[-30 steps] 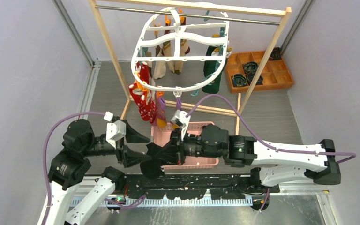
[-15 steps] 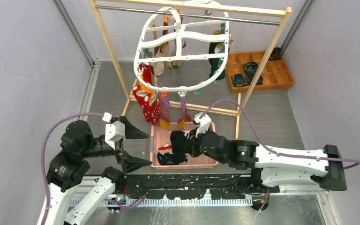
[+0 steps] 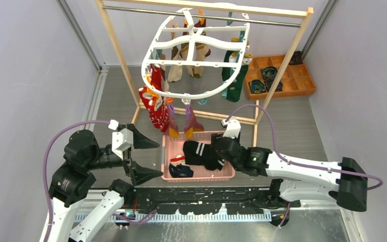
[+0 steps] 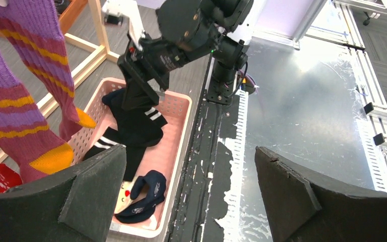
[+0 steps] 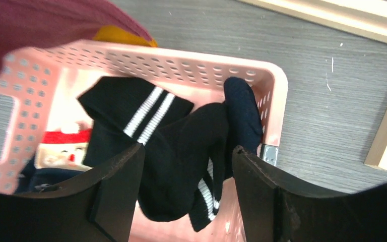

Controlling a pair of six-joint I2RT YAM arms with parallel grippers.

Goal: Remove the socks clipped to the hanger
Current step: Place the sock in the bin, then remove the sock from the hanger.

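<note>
Pincer of right arm (image 5: 187, 148) hangs parted over basket (image 5: 146, 60); left pincer (image 4: 190, 151) wide.

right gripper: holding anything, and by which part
Apparently nothing: the right gripper stands open over the basket, the black sock lying loose between its fingers. The left gripper is open and empty too.

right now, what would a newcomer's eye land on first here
First the white hanger, hung from the wooden rack at the back, with bright socks clipped under it. Below its near edge, a pink basket holds a black striped sock, the right gripper open just above it.
</note>
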